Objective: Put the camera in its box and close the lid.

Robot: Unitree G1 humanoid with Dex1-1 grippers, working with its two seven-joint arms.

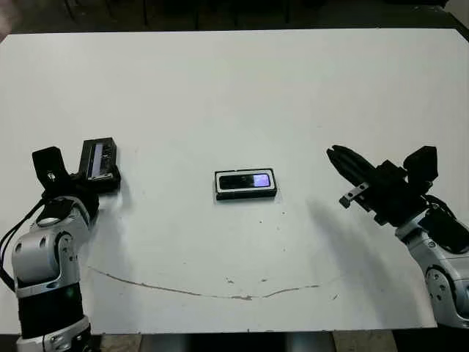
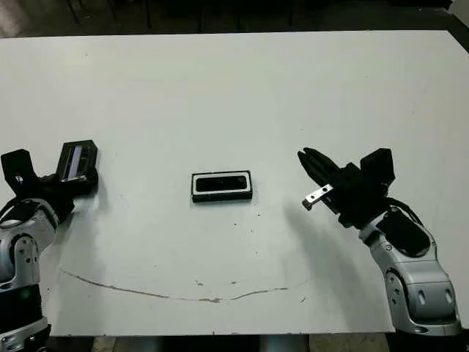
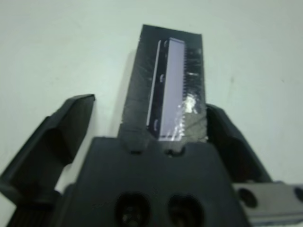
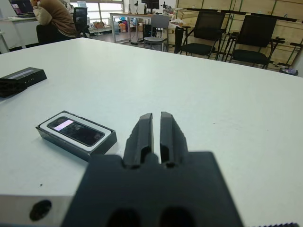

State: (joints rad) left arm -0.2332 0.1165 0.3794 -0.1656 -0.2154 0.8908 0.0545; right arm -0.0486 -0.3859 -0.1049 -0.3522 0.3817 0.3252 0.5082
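Your camera (image 1: 246,180) already lies inside the box (image 1: 245,185), near the middle of the white table (image 1: 234,88). The lid (image 1: 100,160) sits close to the table's left edge, well apart from the box.

Your left gripper (image 3: 142,123) stands with its fingers spread, one on each side of the lid's near end; whether either pad touches the lid I cannot tell. Your right gripper (image 4: 156,135) hovers to the right of the box, toward the table's right edge, fingers pressed together and holding nothing.

Risks from here, as I judge them: the lid is a flat, thin, hard panel lying flush on a smooth tabletop, so a pinch across its edges may slip or skate it away from you. If it leaves the table tilted, it could reach the box skewed, catch on a wall and nudge the light tray aside. Nothing is steadying the box at present.

Materials and shapes: the lid is a matte black rectangle with a glossy greyish strip along its middle. The box is a shallow rectangular tray, black outside, white lining showing as a thin border around the camera. The camera is a slim black bar with a glossy face reflecting bluish-purple. The table is matte white, with a faint curved scuff line (image 1: 205,292) near its front edge.
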